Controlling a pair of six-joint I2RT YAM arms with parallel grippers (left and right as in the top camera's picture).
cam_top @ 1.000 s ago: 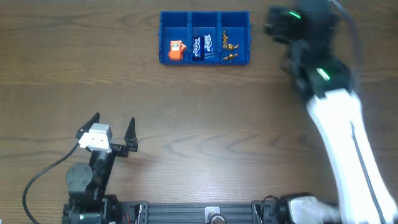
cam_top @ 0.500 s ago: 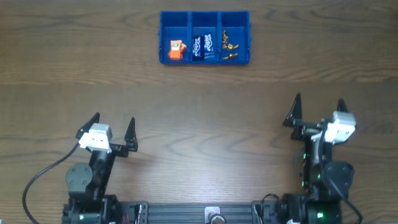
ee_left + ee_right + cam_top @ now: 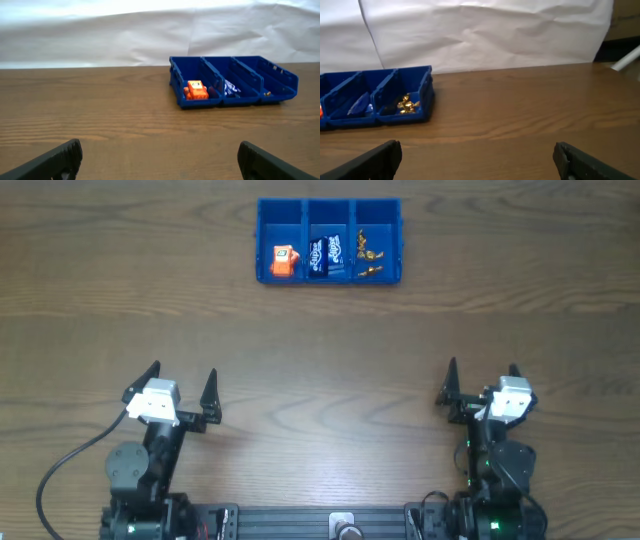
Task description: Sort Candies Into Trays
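The blue tray (image 3: 282,220) sits at the far side of the brown tabletop (image 3: 320,330), well apart from both arms; it lies flat, about in the middle between the left arm's side and the right arm's side. It has three boxes in a row, side by side. The left box holds one orange candy (image 3: 284,260), close to the wall of the box that faces the arms; the middle box holds blue candies (image 3: 328,255), and it looks like two of them; the right box holds a few small gold candies (image 3: 368,256), all in a little bunch. The far part of each box shows bare blue floor.

The left tool (image 3: 183,370) is raised and near its own base, on the left side of the tabletop; its two black fingers stand wide apart, over bare wood. The right tool (image 3: 482,367) is near its own base too, on the right side; its two black fingers are also wide apart, over bare wood. Both tools point toward the tray, and each wrist view looks across a long stretch of wood to the tray far ahead.

A black cable (image 3: 60,470) curves away from the left arm's base toward the edge. A white sheet (image 3: 100,30) hangs behind the far edge of the tabletop; it has soft folds in it.
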